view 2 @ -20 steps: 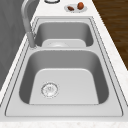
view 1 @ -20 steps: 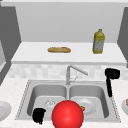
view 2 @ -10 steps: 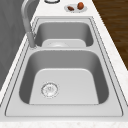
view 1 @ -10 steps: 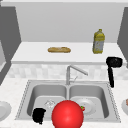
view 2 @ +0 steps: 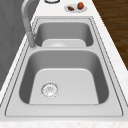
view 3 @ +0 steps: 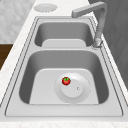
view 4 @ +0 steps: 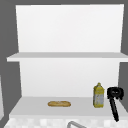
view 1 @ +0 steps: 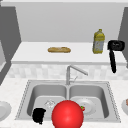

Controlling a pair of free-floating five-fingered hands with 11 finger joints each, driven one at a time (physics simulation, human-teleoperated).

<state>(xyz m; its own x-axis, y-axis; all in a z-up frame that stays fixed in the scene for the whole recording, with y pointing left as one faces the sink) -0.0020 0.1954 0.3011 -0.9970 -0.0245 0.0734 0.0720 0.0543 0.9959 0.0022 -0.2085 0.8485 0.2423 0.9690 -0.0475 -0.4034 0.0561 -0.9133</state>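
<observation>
Grey-walled kitchen with a pale back panel behind the right hand (view 1: pixel 115 45), hanging in the air just right of a yellow bottle (view 1: pixel 98 42) and level with it. Under that hand, a white shelf (view 1: pixel 30 53), and further left along it a brown loaf (view 1: pixel 59 49). Below the shelf, a speckled white counter around a steel double sink (view 1: pixel 25 92), with a bent tap (view 1: pixel 68 73) at the back between the basins. Low at the sink's front rim, the left hand (view 1: pixel 38 115), just left of a big red sphere (view 1: pixel 67 114). Grip of either hand: cannot tell. A long black strip pointing down from the right hand, not readable as part of the hand or something held.

From above the sink: a second, higher shelf (view 4: pixel 65 56) well over the right hand. From the left side: a round drain (view 2: pixel 50 89) in the near basin and wood flooring past the counter edge. From the right side: clear sight into the basin behind the sphere.

In that basin, right of the left hand, a white plate (view 3: pixel 82 92) carrying a small tomato (view 3: pixel 66 80) near its rim. On the counter left of the left hand, a bare dish (view 1: pixel 3 110). On the far counter below the right hand, a small dish (view 2: pixel 75 9) with two brownish lumps (view 2: pixel 80 5)
</observation>
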